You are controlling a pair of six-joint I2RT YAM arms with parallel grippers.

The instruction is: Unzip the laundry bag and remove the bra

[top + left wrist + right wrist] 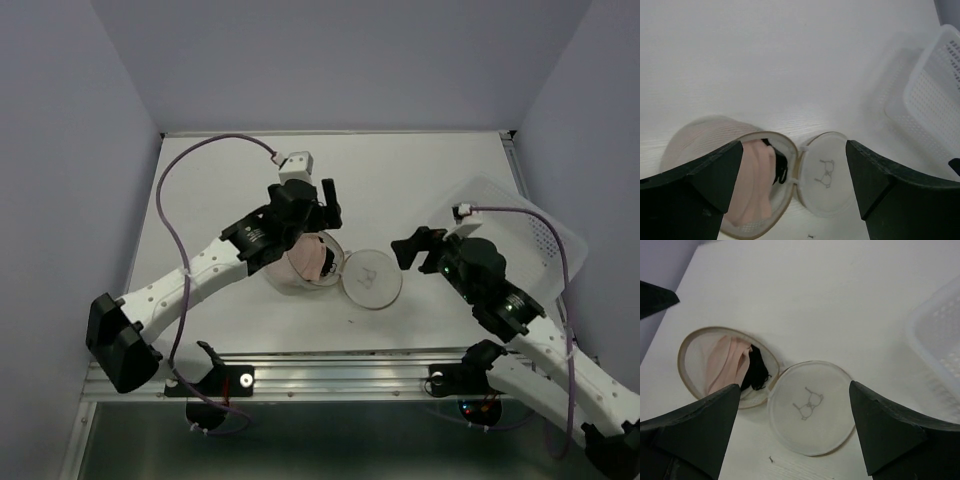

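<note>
**Item 1. Left fingers**: spread wide with nothing between them, hanging above the bag's open mouth.

**Item 2. Laundry bag**: a round pouch of cream mesh with a thin rim, lying on the tabletop near its middle. It is already unzipped, with the mouth facing up. Judged light, and likely to slide or lift if its contents are tugged.

**Item 3. Bra**: pale pink and folded on itself, still wholly inside the pouch and filling most of it. A black part sits at its right edge, though whether that is a strap or a clasp cannot be told. Judged soft, light and compressible, not fragile. The padded folds stand highest at the centre, so a pinch there should gather enough cloth. A grip on the thin black part risks slipping or snagging the mesh.

**Item 4. Lid flap**: a flat mesh disc bearing a small line drawing. It lies open just right of the pouch and touches it at the shared edge.

**Item 5. Right fingers**: also spread wide and empty, raised near the flap's right side.

**Item 6. Basket**: white perforated plastic, at the far right, apart from the bag.
</note>
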